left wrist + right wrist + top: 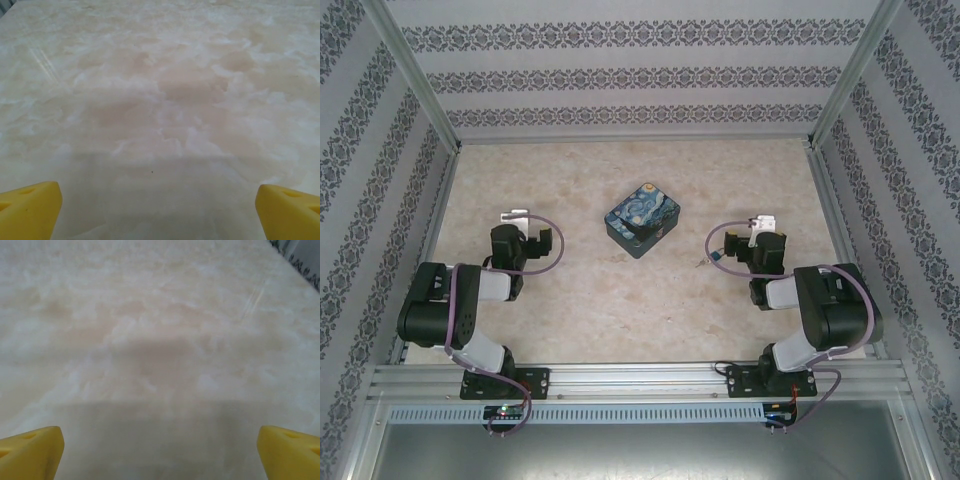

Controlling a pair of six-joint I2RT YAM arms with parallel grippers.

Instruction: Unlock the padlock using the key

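Both your left gripper [160,212] and right gripper [160,452] are spread wide, holding nothing. Between them on the marbled table [620,310] sits a swirl-painted box [642,220].

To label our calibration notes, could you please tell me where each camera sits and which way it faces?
Top external: above and behind the bases, looking down on the table, painted box, left arm and right arm.
Left wrist: on the left arm, facing along the tabletop; open yellow fingertips at bottom corners.
Right wrist: likewise on the right arm; yellow fingertips.
Shared: all see the marbled tabletop.
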